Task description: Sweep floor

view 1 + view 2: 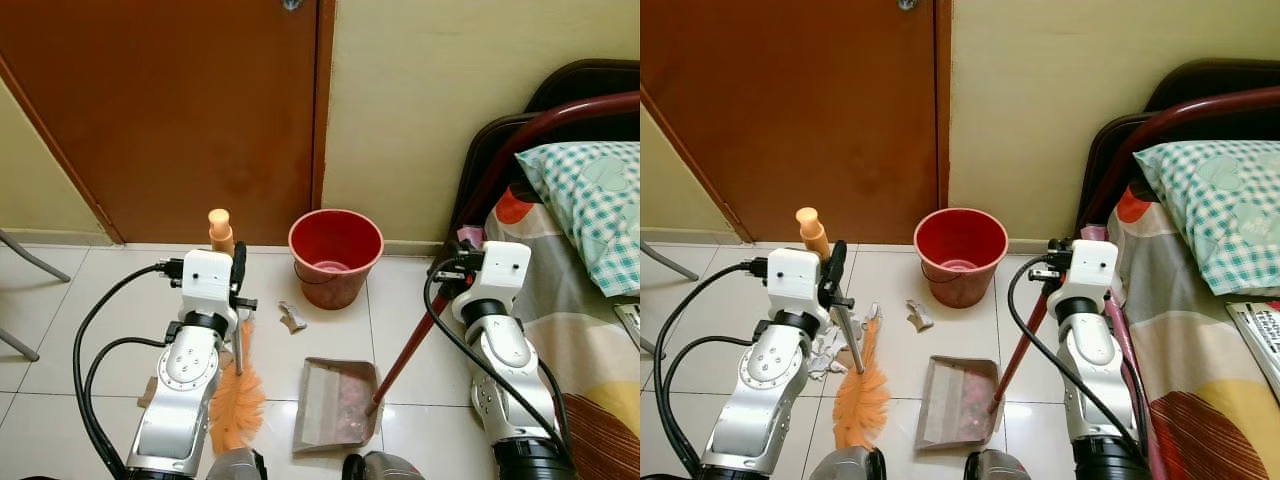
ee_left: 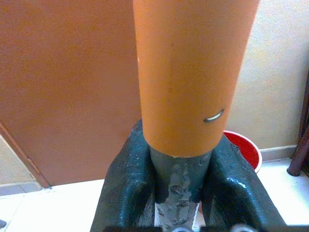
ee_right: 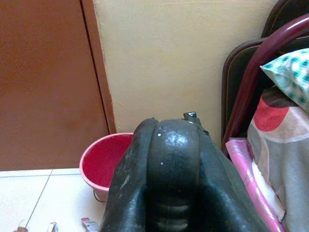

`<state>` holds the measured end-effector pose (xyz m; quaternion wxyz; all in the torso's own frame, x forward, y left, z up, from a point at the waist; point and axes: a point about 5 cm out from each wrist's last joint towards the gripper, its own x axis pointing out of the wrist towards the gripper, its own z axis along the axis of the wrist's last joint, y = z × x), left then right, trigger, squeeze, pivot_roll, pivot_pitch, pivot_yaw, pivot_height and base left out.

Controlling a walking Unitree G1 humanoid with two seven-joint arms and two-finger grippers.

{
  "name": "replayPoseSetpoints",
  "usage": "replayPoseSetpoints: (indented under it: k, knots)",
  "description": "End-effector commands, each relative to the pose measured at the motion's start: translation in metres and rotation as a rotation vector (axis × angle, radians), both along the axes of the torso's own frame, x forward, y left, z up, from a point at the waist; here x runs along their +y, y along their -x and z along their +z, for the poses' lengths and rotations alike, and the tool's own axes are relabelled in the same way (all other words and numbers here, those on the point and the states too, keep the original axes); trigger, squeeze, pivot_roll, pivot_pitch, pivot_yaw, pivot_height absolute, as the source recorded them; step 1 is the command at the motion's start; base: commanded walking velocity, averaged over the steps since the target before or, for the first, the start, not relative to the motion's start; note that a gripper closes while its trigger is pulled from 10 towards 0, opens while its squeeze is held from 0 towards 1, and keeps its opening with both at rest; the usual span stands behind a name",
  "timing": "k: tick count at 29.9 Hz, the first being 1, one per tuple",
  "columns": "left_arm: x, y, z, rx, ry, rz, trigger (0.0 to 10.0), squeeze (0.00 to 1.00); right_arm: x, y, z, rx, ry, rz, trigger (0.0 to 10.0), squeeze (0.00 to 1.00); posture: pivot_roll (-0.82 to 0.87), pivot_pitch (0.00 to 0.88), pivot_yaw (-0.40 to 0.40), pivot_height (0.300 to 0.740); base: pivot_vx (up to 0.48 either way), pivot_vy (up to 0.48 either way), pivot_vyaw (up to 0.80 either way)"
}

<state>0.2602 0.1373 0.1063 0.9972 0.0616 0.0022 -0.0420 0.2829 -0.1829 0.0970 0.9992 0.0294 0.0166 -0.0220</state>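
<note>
From the head views the whole floor scene lies open, while the left wrist view sits tight against the orange broom handle (image 2: 193,72) and shows both black fingers (image 2: 125,193) clenched on the grey shaft just below it; the right wrist view shows dark rounded fingers pressed together, and the head view shows the right gripper (image 1: 452,268) clamped on the dark red handle (image 1: 408,348) that slants down to the dustpan (image 1: 335,402); the left gripper (image 1: 238,285) holds the broom upright, its orange bristles (image 1: 238,400) fanned on the white tiles (image 1: 90,300) just left of the dustpan; the dustpan lies flat with reddish dust in it; a red bucket (image 1: 335,255) stands by the wall beyond, next to a brown door (image 1: 170,110); a small scrap (image 1: 291,318) lies between bucket and dustpan, and more pale scraps (image 1: 825,355) lie beside the left arm; a bed (image 1: 575,300) with a checked pillow (image 1: 590,205) crowds the right side; a grey chair leg (image 1: 30,258) shows at far left
</note>
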Motion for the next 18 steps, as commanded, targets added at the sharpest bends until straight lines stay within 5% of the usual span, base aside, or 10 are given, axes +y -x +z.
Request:
replayPoseSetpoints:
  k: [1,18]
  knots:
    - [0.0008,-0.0016,0.009,-0.036,-0.004,0.001,10.0,0.0,-0.002,-0.0029,0.0038,-0.011,0.0,-0.008,10.0,0.0,0.0,0.121,-0.005,0.74,0.259,0.0,0.0]
    - [-0.0026,-0.0015,0.0117,-0.039,0.003,-0.01,10.0,0.0,-0.0016,-0.0027,0.0013,-0.001,0.015,-0.009,10.0,0.0,0.01,0.129,-0.007,0.74,0.269,0.0,0.0]
